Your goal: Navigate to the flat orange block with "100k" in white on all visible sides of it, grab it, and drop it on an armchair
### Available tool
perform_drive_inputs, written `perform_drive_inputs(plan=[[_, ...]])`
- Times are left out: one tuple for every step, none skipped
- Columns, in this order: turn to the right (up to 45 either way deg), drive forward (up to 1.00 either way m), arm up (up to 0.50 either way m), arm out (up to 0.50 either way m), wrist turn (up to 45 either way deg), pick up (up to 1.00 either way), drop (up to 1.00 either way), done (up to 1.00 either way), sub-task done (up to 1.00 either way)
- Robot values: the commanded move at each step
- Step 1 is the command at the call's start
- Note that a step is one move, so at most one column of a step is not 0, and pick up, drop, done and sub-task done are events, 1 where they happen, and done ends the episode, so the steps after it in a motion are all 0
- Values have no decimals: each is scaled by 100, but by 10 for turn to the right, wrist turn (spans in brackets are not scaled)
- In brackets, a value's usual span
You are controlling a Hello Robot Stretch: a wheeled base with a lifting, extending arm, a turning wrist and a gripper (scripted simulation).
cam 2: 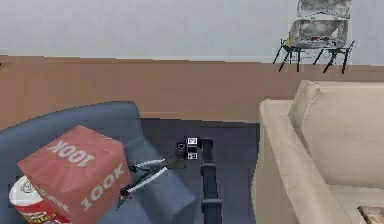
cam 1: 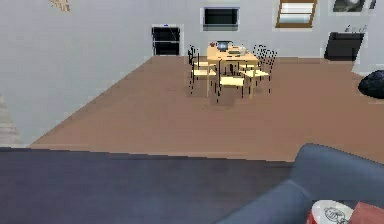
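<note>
A flat orange-red block (cam 2: 72,168) with white "100k" on its sides hangs tilted at the arm side view's lower left. My gripper (cam 2: 130,180) holds it at the far end of the dark arm (cam 2: 208,185). The block hangs over the seat of a blue armchair (cam 2: 150,125), whose rounded arm also shows at the forward view's lower right (cam 1: 335,170). A beige armchair (cam 2: 320,140) stands just right of the arm.
A round white and red thing (cam 2: 22,203) lies on the blue seat under the block (cam 1: 332,212). A dark rug (cam 1: 120,185) covers the near floor. Beyond open wood floor stands a dining table with several chairs (cam 1: 228,58). A grey chair (cam 2: 318,35) sits by the far wall.
</note>
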Motion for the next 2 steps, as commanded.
perform_drive_inputs(plan=[[0,0,0,0,0,0,100,0,0],[0,0,10,0,0,0,0,0,0]])
